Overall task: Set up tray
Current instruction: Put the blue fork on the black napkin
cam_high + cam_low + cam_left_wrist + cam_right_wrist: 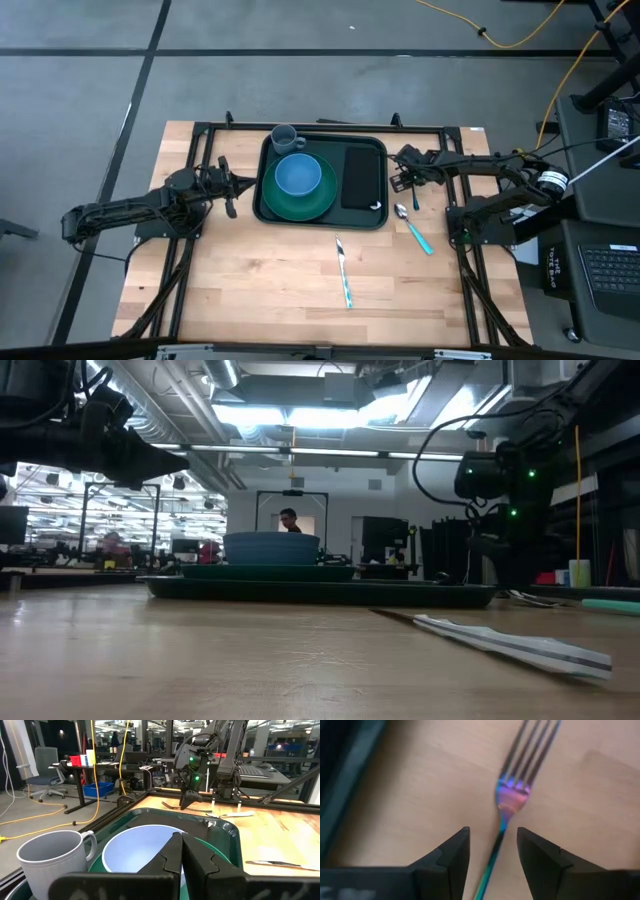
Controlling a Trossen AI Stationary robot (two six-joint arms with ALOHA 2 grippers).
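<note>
The dark green tray [372, 222] lies at the table's far middle. It carries a green plate [325, 203] with a blue bowl [297, 174], a grey mug [284, 137] and a black napkin [360, 177]. A fork [516, 790] with an iridescent neck lies flat on the wood just right of the tray. My right gripper [493, 852] points steeply down over it, open, one finger on each side of the fork's handle, touching nothing. My left gripper [181, 851] hangs level at the tray's left edge [232, 190], shut on nothing.
A spoon with a teal handle [414, 228] lies on the wood near the right gripper. A knife [344, 272] lies in the near middle of the table. Bare wood spreads toward the near edge. A black frame [330, 127] borders the table's far side.
</note>
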